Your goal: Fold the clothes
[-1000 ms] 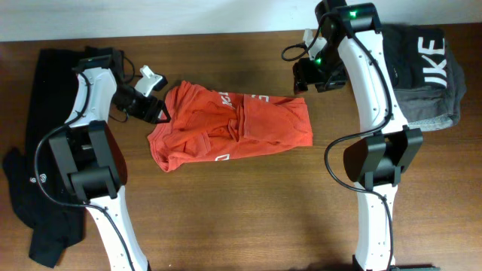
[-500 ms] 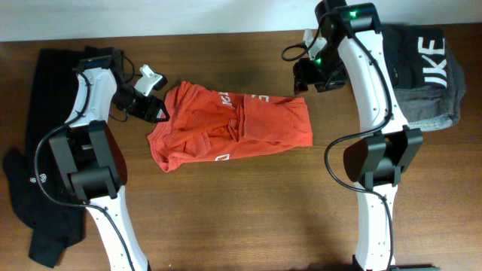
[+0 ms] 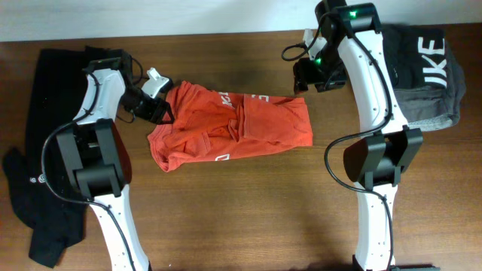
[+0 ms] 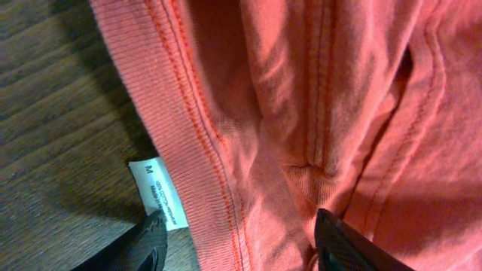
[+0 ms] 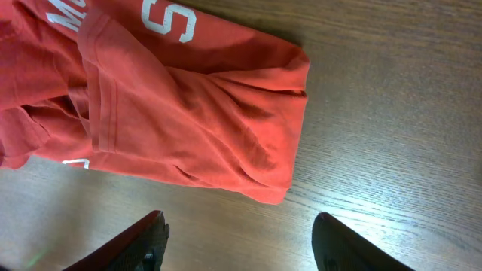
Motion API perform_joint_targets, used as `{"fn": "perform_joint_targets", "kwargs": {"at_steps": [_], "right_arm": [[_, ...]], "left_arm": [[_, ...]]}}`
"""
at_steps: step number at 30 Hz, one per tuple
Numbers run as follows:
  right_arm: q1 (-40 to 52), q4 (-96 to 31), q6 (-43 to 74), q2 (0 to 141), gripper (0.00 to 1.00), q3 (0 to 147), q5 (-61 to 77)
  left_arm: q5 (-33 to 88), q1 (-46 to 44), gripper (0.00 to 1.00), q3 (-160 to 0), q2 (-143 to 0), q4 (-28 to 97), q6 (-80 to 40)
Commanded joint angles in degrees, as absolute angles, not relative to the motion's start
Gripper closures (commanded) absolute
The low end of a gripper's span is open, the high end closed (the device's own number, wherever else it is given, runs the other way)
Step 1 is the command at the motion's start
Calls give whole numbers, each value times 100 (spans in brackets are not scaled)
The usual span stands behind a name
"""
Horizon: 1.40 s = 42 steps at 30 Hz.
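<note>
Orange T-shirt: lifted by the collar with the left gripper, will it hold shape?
Probably floppy: the orange T-shirt lies in soft creases, so it should sag from a single pinch. Likely light: thin knit. The ribbed collar looks thicker, probably the firmer hold.

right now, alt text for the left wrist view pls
Close-up of the ribbed collar of an orange-red T-shirt, white size tag marked M, on a dark wooden table. The left gripper is open at the bottom edge, fabric between its fingers.
</note>
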<state>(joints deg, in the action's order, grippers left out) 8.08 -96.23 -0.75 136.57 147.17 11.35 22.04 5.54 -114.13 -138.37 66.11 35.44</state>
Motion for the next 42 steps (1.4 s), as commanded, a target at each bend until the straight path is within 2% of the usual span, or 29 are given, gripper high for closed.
{"fn": "perform_joint_targets", "kwargs": {"at_steps": [1, 6, 14, 16, 21, 22, 34, 36, 38, 42], "right_arm": [[823, -9627, -126, 13603, 34, 14818, 1017], [823, -9625, -126, 13605, 34, 14818, 978], [819, -9625, -126, 13609, 33, 14818, 980], [819, -9627, -126, 13611, 33, 14818, 978], [819, -9627, -126, 13611, 33, 14818, 978], [819, -9629, -126, 13611, 33, 14818, 978], [819, -9649, -121, 13611, 34, 14818, 982], [819, -9649, -99, 13614, 43, 14805, 982], [819, -9647, -97, 13616, 64, 14776, 987], [821, -9559, 86, 13627, 96, 14604, 1109]], "left_arm": [[1603, 469, 40, -11354, -14057, 6442, 3157], [1116, 414, 53, -11343, -14092, 6403, 2860], [698, 130, 53, -11332, -14403, 6517, 2762], [604, 62, 60, -11332, -14444, 6512, 2672], [593, 16, 86, -11330, -14453, 6517, 2410], [596, 27, 99, -11330, -14453, 6521, 2276], [661, 436, 99, -11430, -13937, 6864, 1612], [663, 523, 99, -11478, -13753, 6904, 1605], [661, 609, 99, -11524, -13533, 6912, 1566], [663, 751, 99, -11535, -13089, 6908, 1562]]}}
